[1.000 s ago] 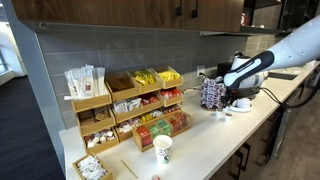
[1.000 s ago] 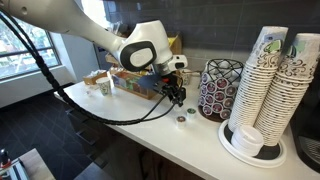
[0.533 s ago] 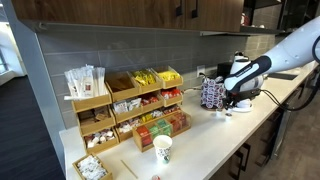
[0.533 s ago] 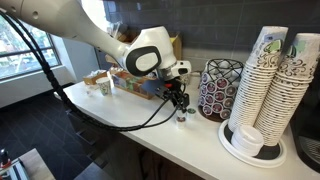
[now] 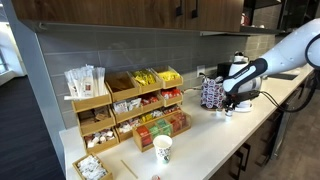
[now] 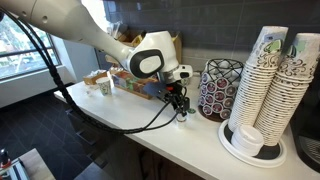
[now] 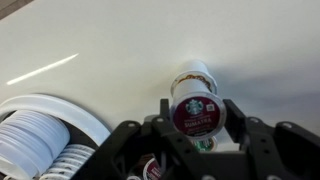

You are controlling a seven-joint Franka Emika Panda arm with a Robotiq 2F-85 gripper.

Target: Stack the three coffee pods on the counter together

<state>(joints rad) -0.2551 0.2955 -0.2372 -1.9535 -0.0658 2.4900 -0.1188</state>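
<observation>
Pale and smooth, the counter (image 6: 190,142) runs along a dark wall. In an exterior view the tool (image 6: 181,108) hangs low, just above the counter. It is beside a wire rack of pods (image 6: 218,88) and near a tall stack of cups (image 6: 268,75). In the wrist view the tool's two fingers (image 7: 158,122) press on both sides of a coffee pod (image 7: 196,117) with a dark red top, so the tool is closed on it. White plastic shows under that top and reaches down to the counter. I cannot tell if this is one pod or more. A round white tray (image 7: 70,108) lies close by. Far along the counter stand wooden snack racks (image 5: 130,105) and a paper cup (image 5: 162,148).
</observation>
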